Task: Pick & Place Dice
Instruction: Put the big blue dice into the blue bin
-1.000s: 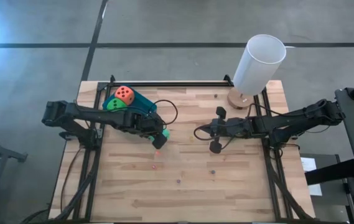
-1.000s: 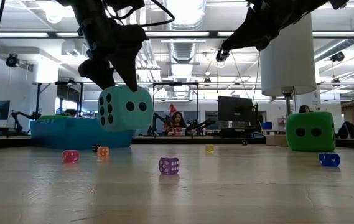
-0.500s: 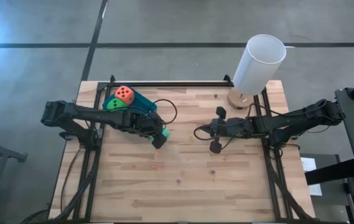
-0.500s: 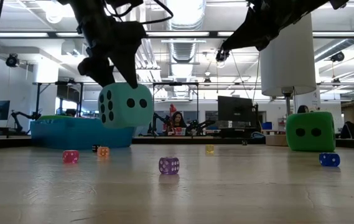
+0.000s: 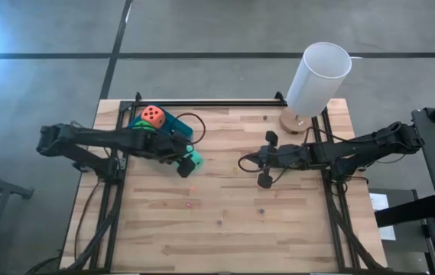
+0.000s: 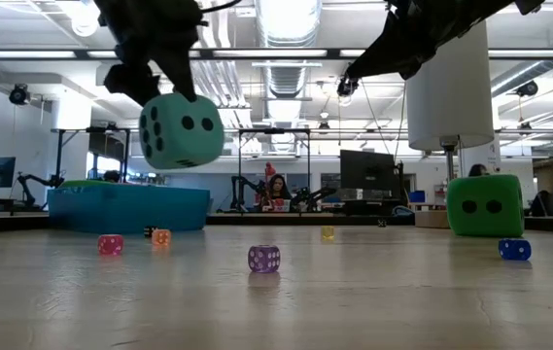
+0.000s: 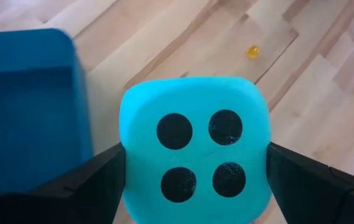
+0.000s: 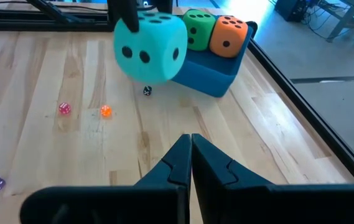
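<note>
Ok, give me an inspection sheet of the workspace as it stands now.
Surface: wooden table, bare boards across the middle.
Job's things: teal die held in the air beside the blue tray; green die and orange die in the tray; second green die on the table under the right arm.
Clutter: small dice scattered, pink, orange, purple, blue, yellow.
Grippers: left gripper clamps the teal die; right gripper shut, empty, above mid-table.
Cables: looped by each arm.
Surroundings: office with desks, monitors, seated people.
</note>
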Controlling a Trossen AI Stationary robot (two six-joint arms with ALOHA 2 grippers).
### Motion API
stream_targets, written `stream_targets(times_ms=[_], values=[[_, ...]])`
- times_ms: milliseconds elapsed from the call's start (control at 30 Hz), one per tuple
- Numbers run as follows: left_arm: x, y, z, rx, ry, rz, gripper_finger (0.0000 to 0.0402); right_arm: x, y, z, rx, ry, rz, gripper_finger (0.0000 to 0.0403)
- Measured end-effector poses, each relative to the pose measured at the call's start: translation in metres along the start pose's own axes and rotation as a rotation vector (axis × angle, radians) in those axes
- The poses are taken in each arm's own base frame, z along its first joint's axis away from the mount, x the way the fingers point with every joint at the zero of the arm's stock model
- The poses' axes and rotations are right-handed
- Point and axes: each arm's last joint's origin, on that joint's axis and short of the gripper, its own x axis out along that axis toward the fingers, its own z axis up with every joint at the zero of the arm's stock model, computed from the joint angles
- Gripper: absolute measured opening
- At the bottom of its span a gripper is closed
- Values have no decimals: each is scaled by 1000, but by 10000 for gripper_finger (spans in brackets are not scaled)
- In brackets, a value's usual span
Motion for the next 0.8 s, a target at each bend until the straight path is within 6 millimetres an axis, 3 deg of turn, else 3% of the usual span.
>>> stream_targets(times_ms=[300,800], values=[[-15,26,-1,-40,51,84,343,0,0,0,0,0,0,8],[-15,54,3,-83,134,207,343,0,0,0,2,0,0,8]])
